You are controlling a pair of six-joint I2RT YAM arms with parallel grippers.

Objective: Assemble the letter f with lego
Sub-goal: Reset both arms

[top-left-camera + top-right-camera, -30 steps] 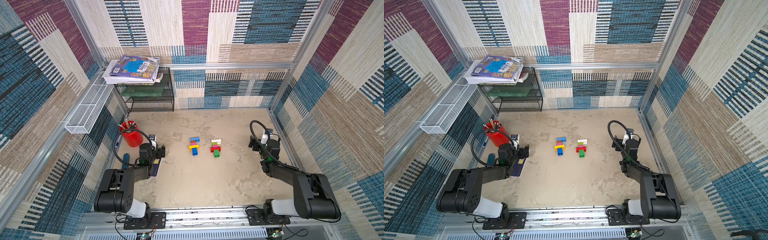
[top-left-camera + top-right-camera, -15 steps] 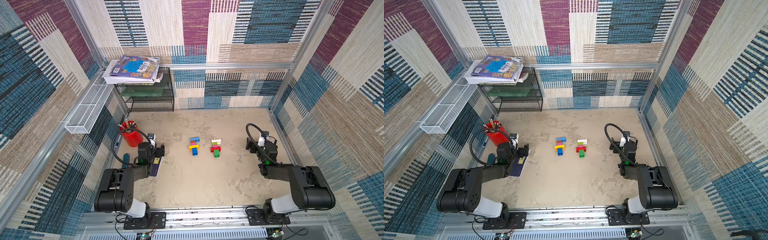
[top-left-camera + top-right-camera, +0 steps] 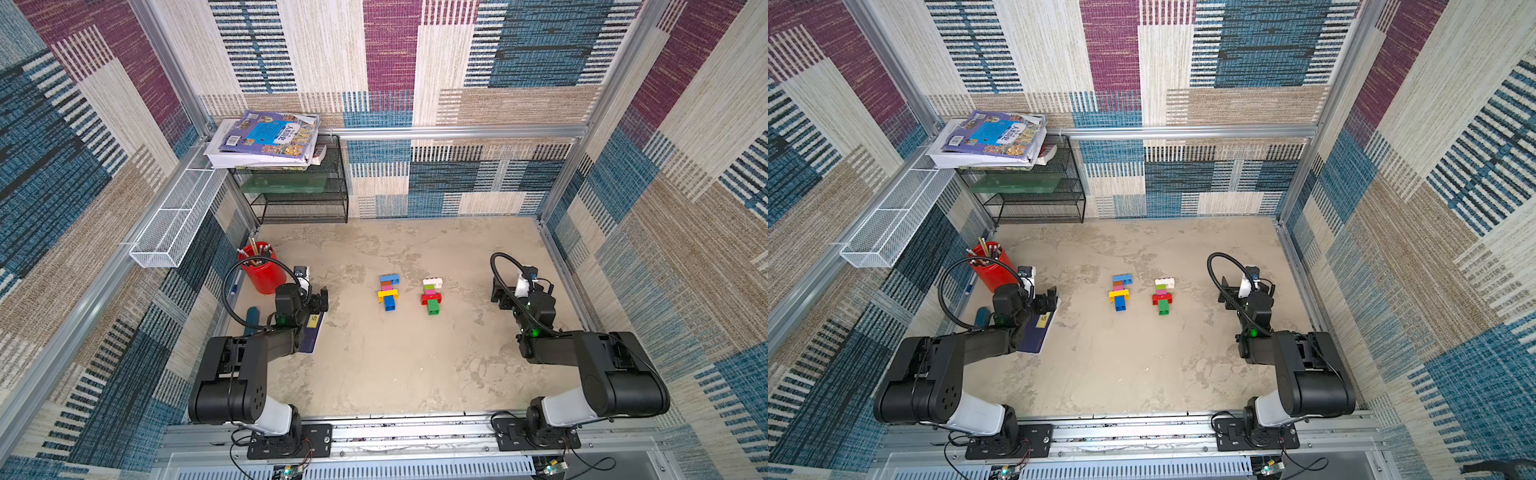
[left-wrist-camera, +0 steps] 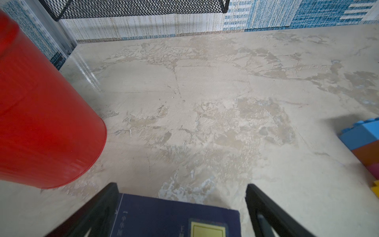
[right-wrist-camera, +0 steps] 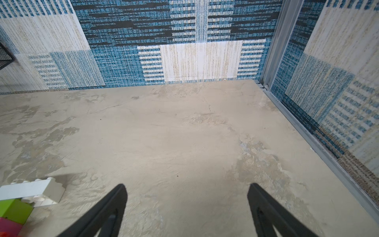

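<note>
Two lego Fs [image 3: 388, 293] look done on the counter [image 3: 374, 374]
Left end effector [image 3: 322, 297] and right end effector [image 3: 500, 296] sit wide open, empty, off to the sides, probably keeping clear.

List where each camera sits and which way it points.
Top views: high above the robot's base, looking down on the whole table; left arm, right arm and lego bricks show.
Left wrist: low behind the open left pincer, facing the back wall; red cup, dark book, blue brick in sight.
Right wrist: low behind the open right pincer, facing the back right corner; white brick at the edge.
Shared: top views nearly match; wrist views share table and back wall.
</note>
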